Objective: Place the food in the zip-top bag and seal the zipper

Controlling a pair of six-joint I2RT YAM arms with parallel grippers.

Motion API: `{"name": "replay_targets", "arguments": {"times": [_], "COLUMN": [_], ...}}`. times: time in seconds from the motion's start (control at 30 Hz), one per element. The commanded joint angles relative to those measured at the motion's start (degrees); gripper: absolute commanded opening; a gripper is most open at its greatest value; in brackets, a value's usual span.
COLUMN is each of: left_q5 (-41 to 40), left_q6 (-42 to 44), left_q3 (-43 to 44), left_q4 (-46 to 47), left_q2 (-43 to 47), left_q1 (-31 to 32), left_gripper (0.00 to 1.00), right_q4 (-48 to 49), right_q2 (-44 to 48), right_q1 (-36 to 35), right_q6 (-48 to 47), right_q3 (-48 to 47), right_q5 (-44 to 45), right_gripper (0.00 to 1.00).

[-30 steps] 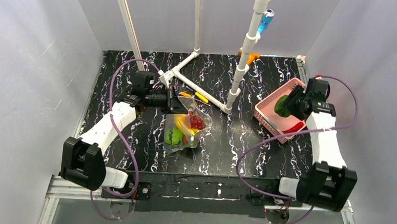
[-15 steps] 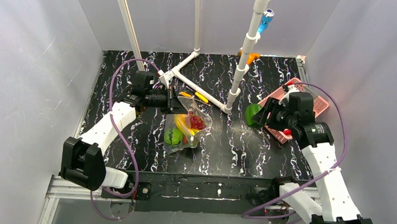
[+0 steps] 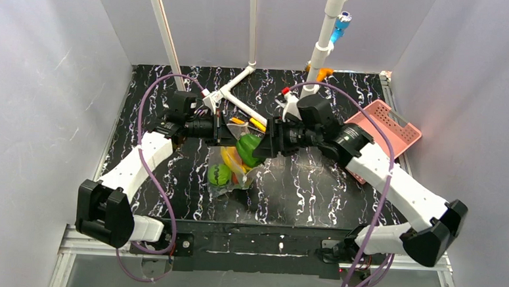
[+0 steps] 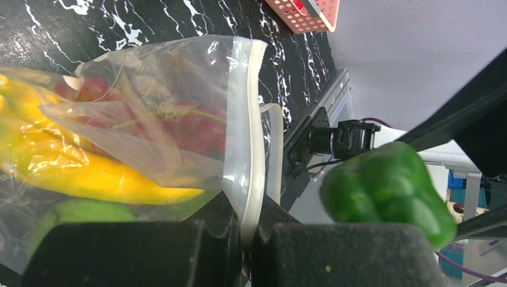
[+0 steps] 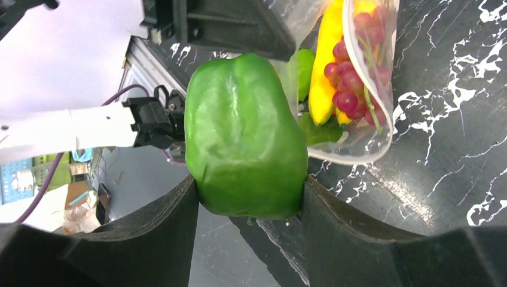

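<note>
Since a second ago the right arm point(image 3: 394, 184) has swung from the pink basket point(image 3: 388, 124) across to the zip-top bag point(image 3: 231, 182), bringing a green pepper point(image 3: 247, 150) along. The black marbled tabletop point(image 3: 302, 185) carries the bag, with the basket well off to the bag's right. The right tool point(image 5: 245, 197) clamps the pepper between its fingers just above the bag's open mouth. The left tool point(image 4: 248, 239) is pinched tight on the zipper point(image 4: 254, 137) at the bag's far edge. Inside the bag lie a yellow banana point(image 4: 89, 173), dark red grapes point(image 5: 347, 95) and a green round fruit point(image 3: 218, 174).
</note>
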State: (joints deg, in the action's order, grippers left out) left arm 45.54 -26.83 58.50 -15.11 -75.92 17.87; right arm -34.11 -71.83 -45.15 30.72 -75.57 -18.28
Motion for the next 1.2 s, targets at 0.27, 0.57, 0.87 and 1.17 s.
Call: {"name": "replay_targets", "arguments": {"times": [0.27, 0.57, 0.87, 1.17], "left_q5": [6.58, 6.06, -0.87, 0.17], "left_q6": [-5.49, -7.15, -8.41, -11.38], "left_q3": [4.49, 9.66, 13.41, 12.93], "left_q4": [-3.46, -10.18, -18.45, -16.07], "left_q2": [4.92, 5.84, 5.19, 4.17], "left_q1": [0.37, 1.22, 1.55, 4.61], "left_gripper": [0.00, 0.00, 0.00, 0.00], "right_q4": [4.04, 7.56, 7.09, 12.93], "right_q2": [-7.67, -7.97, -5.51, -7.02], "right_q1": [-2.16, -2.34, -2.62, -4.22], "right_q6": [3.96, 4.87, 4.02, 1.09], "right_q3": [-1.98, 1.32, 5.84, 5.90], "right_q5": [7.86, 8.60, 12.30, 6.41], "right_gripper": [0.09, 0.09, 0.08, 0.08]}}
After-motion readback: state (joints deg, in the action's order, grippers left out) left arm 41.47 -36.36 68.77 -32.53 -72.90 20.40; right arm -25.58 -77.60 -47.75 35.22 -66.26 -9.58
